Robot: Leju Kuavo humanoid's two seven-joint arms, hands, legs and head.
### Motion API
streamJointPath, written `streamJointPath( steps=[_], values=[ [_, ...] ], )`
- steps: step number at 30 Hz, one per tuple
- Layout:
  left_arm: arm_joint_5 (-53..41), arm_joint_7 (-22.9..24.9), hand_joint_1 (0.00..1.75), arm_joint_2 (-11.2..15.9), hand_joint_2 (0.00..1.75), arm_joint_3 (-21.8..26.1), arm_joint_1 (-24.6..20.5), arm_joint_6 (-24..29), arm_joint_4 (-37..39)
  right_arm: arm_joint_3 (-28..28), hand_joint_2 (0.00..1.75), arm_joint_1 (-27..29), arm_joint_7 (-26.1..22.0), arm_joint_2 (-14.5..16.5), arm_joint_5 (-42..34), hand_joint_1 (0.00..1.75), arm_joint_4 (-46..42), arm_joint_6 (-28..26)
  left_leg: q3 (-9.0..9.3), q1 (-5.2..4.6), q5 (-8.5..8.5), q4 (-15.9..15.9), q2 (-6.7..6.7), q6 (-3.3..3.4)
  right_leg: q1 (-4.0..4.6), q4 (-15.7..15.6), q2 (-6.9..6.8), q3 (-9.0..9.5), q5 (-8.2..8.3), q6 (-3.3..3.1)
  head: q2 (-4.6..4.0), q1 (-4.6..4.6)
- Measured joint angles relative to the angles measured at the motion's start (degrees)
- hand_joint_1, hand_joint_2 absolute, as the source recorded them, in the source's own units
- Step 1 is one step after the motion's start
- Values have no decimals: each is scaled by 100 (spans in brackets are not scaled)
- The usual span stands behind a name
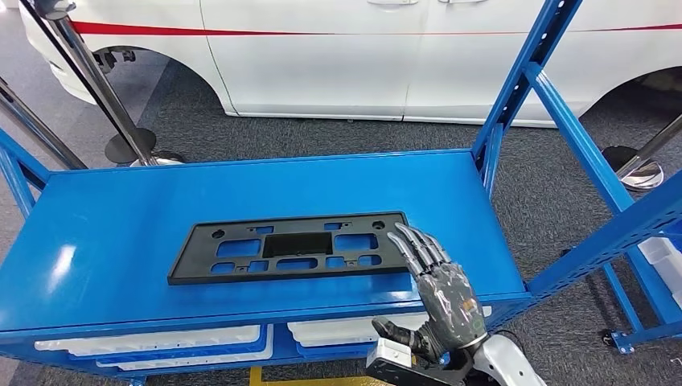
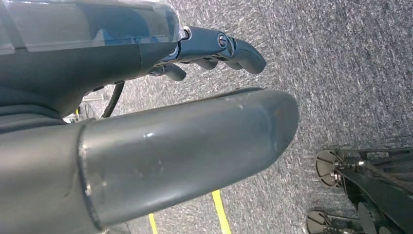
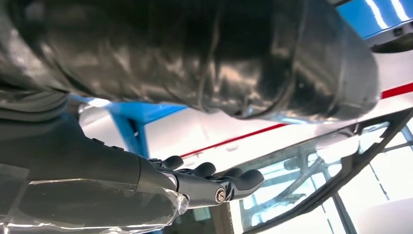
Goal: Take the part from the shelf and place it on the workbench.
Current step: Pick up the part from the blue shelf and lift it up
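- While the black part (image 1: 289,247) lies flat on the blue shelf (image 1: 104,241), the step in hand looks like the reach to grasp it, so the right hand (image 1: 438,285) should, I judge, slide its fingers under the near right edge before lifting.
- Lifting level would keep the long, thin plate from tipping.
- Right hand: held above the shelf's front right, fingers extended, close together, holding nothing, tips at the part's right end; contact unclear.
- Left hand (image 2: 214,48): hanging over grey carpet (image 2: 341,73), fingers loosely curled, empty.
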Motion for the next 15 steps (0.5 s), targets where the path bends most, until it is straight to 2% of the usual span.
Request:
streamJointPath(
  steps=[7, 11, 15],
  values=[
    [-27, -8, 0, 0, 0, -16, 5, -22, 0, 185, 0, -455, 20, 421, -216, 0, 441, 60, 2, 6, 6, -1, -2, -2, 7, 6, -3, 0, 1, 3, 0, -1],
    [-23, -20, 0, 0, 0, -16, 5, -41, 0, 226, 175, -602, 34, 576, -359, 0, 605, 86, 1, 9, 5, -1, -1, -4, 9, 7, -2, -2, -1, 4, 0, 0],
    [3, -21, 0, 0, 0, -14, 6, -54, 0, 259, 175, -742, 34, 757, -421, 0, 798, 125, 1, 12, 5, -1, -2, -4, 11, 7, -3, -2, -2, 5, 0, -1]
  ],
)
